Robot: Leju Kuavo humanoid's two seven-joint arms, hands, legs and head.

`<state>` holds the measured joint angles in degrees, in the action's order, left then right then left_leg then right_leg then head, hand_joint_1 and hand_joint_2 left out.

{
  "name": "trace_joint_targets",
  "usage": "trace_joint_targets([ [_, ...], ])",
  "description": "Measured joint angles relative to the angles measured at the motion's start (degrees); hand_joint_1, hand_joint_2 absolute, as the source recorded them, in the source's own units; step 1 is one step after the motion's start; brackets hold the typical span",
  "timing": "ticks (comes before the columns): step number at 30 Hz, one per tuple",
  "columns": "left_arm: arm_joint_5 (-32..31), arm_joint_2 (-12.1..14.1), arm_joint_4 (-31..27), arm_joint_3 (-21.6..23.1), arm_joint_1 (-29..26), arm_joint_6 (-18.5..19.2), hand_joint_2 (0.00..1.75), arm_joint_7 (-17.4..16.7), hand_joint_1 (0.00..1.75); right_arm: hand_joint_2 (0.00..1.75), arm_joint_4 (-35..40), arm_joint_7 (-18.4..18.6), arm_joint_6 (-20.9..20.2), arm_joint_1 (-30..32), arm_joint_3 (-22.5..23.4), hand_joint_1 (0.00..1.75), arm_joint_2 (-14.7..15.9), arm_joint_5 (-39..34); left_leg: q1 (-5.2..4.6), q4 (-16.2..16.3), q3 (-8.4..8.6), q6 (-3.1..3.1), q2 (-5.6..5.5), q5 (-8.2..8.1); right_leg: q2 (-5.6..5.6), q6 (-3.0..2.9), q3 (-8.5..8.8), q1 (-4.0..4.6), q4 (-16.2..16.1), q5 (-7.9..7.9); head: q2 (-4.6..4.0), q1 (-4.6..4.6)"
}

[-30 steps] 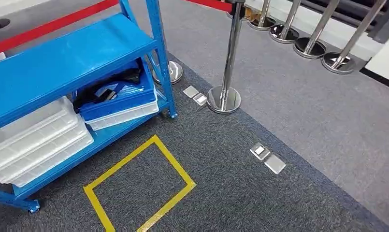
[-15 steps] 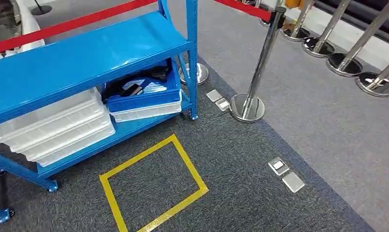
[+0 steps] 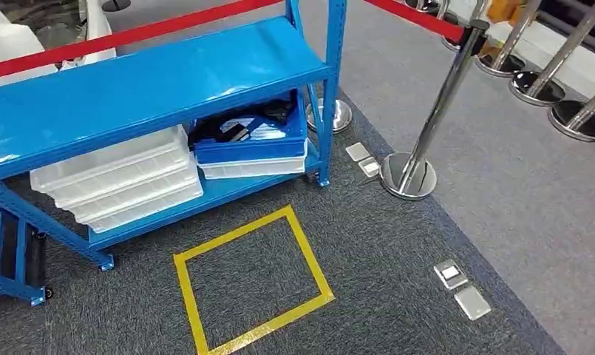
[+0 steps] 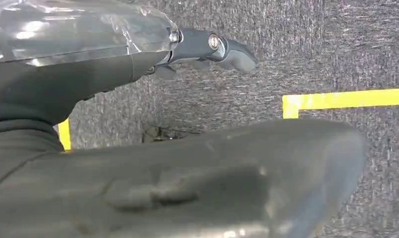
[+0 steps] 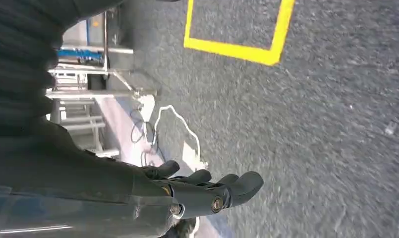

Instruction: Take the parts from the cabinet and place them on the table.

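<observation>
Parts [image 3: 250, 127] for the task sit, as dark pieces with some pale ones, in a blue bin [image 3: 251, 149] on the lower shelf of the blue cabinet [image 3: 154, 81], a little above and left of the middle of the head view; the bin rests on a white tray [image 3: 253, 168], with a stack of clear trays [image 3: 117, 181] to its left. Below them a yellow taped square [image 3: 251, 279] marks the carpet, and a chrome post [image 3: 409, 174] with a red rope stands at centre right. Nothing looks taken out, so I judge the task barely begun: reaching, grasping and carrying all remain. In the left wrist view the left robot hand [image 4: 207, 49] hangs over the carpet in the upper middle, fingers stretched out and holding nothing. In the right wrist view the right robot hand [image 5: 202, 191] shows at lower centre, fingers loosely apart and likewise holding nothing, above carpet with the yellow tape at the top. Both seem well apart from the bin.
</observation>
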<state>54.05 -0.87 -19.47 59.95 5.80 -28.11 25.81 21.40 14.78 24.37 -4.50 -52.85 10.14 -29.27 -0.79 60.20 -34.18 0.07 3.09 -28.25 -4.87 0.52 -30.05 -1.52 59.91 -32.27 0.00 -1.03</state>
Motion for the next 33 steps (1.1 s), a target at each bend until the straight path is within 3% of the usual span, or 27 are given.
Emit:
trace_joint_targets([
  [2, 0.02, 0.00, 0.00, 0.00, -0.20, 0.35, 0.00, 0.00, 0.00, 1.75, 0.00, 0.00, 0.02, -0.09, -0.02, 0.00, -0.02, -0.02, -0.24, 0.01, -0.12, 0.37, -0.76, -0.16, -0.91, 0.56, 0.52, 0.05, -0.60, 0.02, 0.00, -0.02],
  [3, 0.04, 0.00, 0.00, 0.00, -0.16, 0.70, 0.00, 0.09, 0.00, 0.00, 0.02, 0.00, 0.07, -0.18, -0.04, 0.00, -0.07, -0.04, 0.05, -0.91, 0.34, 0.90, -1.29, 0.10, -1.31, 1.04, 1.11, 0.06, -0.89, -0.15, 0.00, 0.07],
  [4, 0.09, 0.00, 0.00, -0.02, -0.19, 1.05, 0.00, 0.29, 0.00, 0.00, 0.02, 0.00, 0.20, -0.26, -0.04, 0.00, -0.07, -0.02, 0.47, -1.67, 0.99, 1.21, -1.51, 0.44, 0.57, 1.19, 1.24, -0.24, -0.17, -0.89, 0.00, -0.15],
  [5, 0.09, 0.00, 0.00, -0.02, -0.09, 1.38, 0.00, 0.42, 0.00, 0.00, 0.02, -0.04, 0.37, -0.28, -0.04, 0.00, -0.07, -0.02, 0.47, -1.94, 1.22, 1.61, -1.68, 0.48, 2.65, 1.15, 0.12, -0.14, 2.01, -2.28, 0.00, -0.24],
  [6, 0.11, 0.00, 0.00, -0.02, 0.06, 1.73, 0.00, 0.48, 0.00, 0.00, 0.02, -0.09, 0.53, -0.32, -0.04, 0.00, -0.09, -0.02, 0.47, -1.94, 1.22, 1.93, -1.91, 0.48, 3.87, 1.12, -2.13, -0.09, 6.14, -4.39, 0.00, -0.35],
  [8, 0.13, -0.07, 0.00, -0.02, 0.07, 1.90, 0.00, 0.63, 0.00, 0.00, 0.00, -0.04, 0.59, -0.08, -0.04, 0.00, -0.07, -0.09, 0.27, -1.88, 1.29, 2.26, -2.54, 0.25, 4.57, 1.28, -6.82, 0.08, 14.58, -7.42, 0.00, -0.61],
  [9, 0.24, -0.07, 0.00, -0.02, 0.02, 1.88, 0.00, 0.68, 0.00, 0.00, 0.00, 0.02, 0.59, 0.14, -0.04, 0.00, -0.07, -0.13, 0.19, -1.83, 1.39, 2.33, -2.95, 0.17, 4.60, 1.28, -8.37, 0.14, 16.63, -7.12, 0.00, -0.61],
  [10, 0.42, -0.07, 0.00, -0.02, -0.02, 1.88, 0.00, 0.70, 0.00, 0.00, 0.00, 0.02, 0.59, 0.28, -0.04, 0.00, -0.07, -0.15, 0.16, -1.79, 1.56, 2.32, -3.39, 0.09, 4.60, 1.21, -8.34, 0.14, 15.52, -5.37, 0.00, -0.61],
  [11, 0.48, -0.07, 0.00, -0.02, -0.03, 1.88, 0.00, 0.74, 0.00, 0.00, 0.00, 0.04, 0.50, 0.30, -0.07, 0.00, -0.07, -0.20, 0.16, -1.68, 1.78, 2.22, -3.72, -0.10, 4.60, 1.11, -7.07, 0.14, 11.82, -2.40, 0.00, -0.61],
  [13, 0.48, -0.07, 0.00, -0.02, 0.01, 1.88, 0.00, 0.83, 0.00, 0.00, 0.00, 0.04, 0.18, 0.15, -0.04, 0.00, -0.07, -0.28, 0.25, -1.17, 2.20, 1.80, -4.12, -0.70, 4.78, 0.80, -3.07, 0.12, 1.81, 3.07, 0.00, -0.85],
  [14, 0.48, -0.07, 0.00, -0.02, 0.06, 1.88, 0.00, 0.85, 0.00, 0.00, 0.00, 0.04, 0.02, 0.09, -0.07, 0.00, -0.09, -0.35, -0.03, -0.91, 2.10, 1.44, -4.16, -1.00, 5.20, 0.64, -2.55, 0.33, 0.88, 1.70, 0.00, -0.90],
  [15, 0.46, -0.07, 0.00, -0.02, 0.12, 1.88, 0.00, 0.85, 0.00, 0.00, 0.00, 0.00, -0.02, -0.03, -0.04, 0.00, -0.09, -0.37, -0.06, -0.56, 1.89, 1.12, -4.43, -1.19, 5.14, 0.20, -2.55, 0.48, 0.43, 2.07, 0.00, -0.96],
  [17, 0.42, -0.07, 0.00, -0.02, 0.06, 1.92, 0.00, 0.85, 0.00, 0.00, 0.00, 0.00, -0.24, 0.14, -0.07, 0.00, -0.22, -0.57, -0.12, -0.55, 1.94, 1.37, -4.41, -1.29, 5.05, 0.22, -2.54, 0.51, 0.24, 2.23, 0.00, -0.81],
  [25, 0.28, -0.07, 0.02, -0.02, 0.08, 2.01, 0.00, 0.83, 0.00, 0.00, 0.00, -0.07, -0.66, 0.05, -0.07, 0.00, -0.59, -1.14, 0.25, -1.25, 2.48, 1.12, -4.40, -1.18, 5.03, -0.48, -2.32, 0.98, 0.27, 1.85, 0.00, -0.76],
  [33, 0.39, -0.07, 0.02, 0.00, 0.09, 1.88, 0.00, 0.72, 0.00, 0.00, 0.00, -0.09, -1.31, -0.01, -0.07, 0.00, -0.92, -1.31, 0.32, -1.46, 2.59, 0.28, -4.39, -1.26, 5.04, -0.66, -2.27, 1.02, 0.28, 1.74, 0.00, -0.79],
])
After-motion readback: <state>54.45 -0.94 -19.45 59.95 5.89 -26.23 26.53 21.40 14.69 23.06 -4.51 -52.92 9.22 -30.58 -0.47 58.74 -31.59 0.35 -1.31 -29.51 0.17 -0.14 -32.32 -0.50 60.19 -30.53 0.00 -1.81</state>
